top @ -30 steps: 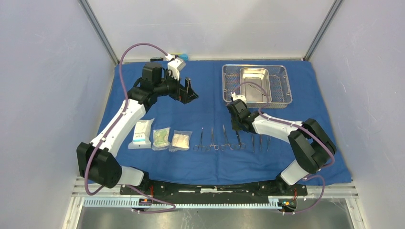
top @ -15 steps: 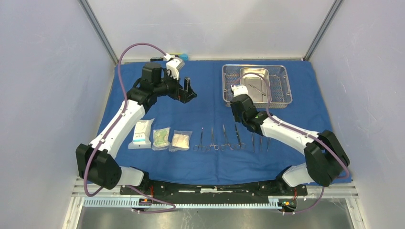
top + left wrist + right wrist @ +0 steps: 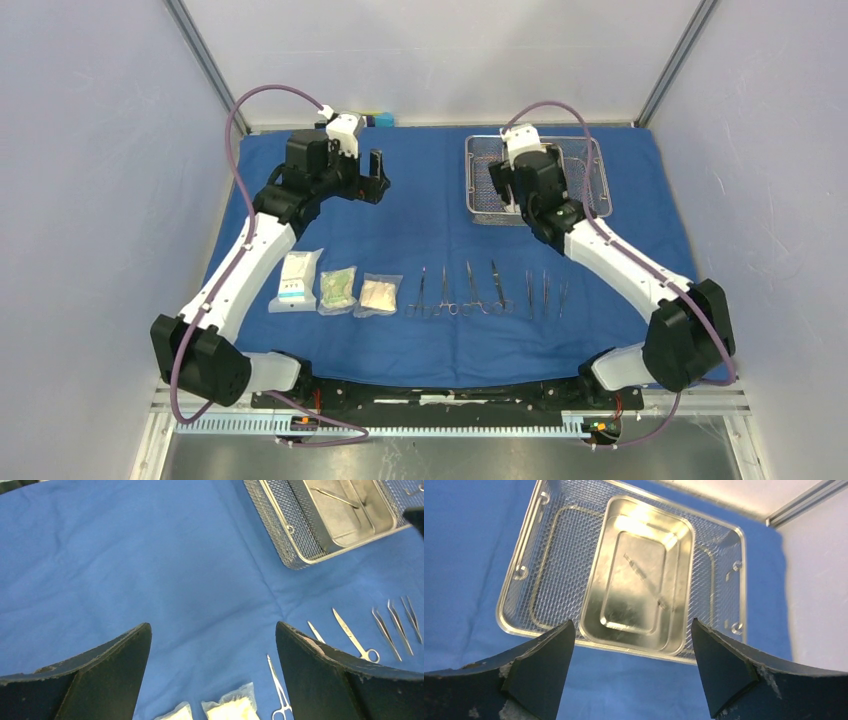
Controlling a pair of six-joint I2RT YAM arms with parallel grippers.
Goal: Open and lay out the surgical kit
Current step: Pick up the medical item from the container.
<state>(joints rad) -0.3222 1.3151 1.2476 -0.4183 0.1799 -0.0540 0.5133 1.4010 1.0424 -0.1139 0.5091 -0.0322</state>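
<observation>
Between spread right fingers (image 3: pixel 534 680), mesh tray (image 3: pixel 536 580) below, perhaps 1 instrument (image 3: pixel 644 577) in pan (image 3: pixel 624 607)

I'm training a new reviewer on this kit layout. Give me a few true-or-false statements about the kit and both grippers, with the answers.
1. The three packets lie in a row on the blue cloth, to the left of the laid-out instruments. True.
2. The inner pan is empty. False: one slim instrument lies in it.
3. The right gripper is shut on an instrument. False: its jaws stand wide and hold nothing, above the mesh tray.
4. The left gripper is open and holds nothing, over bare cloth. True.
</observation>
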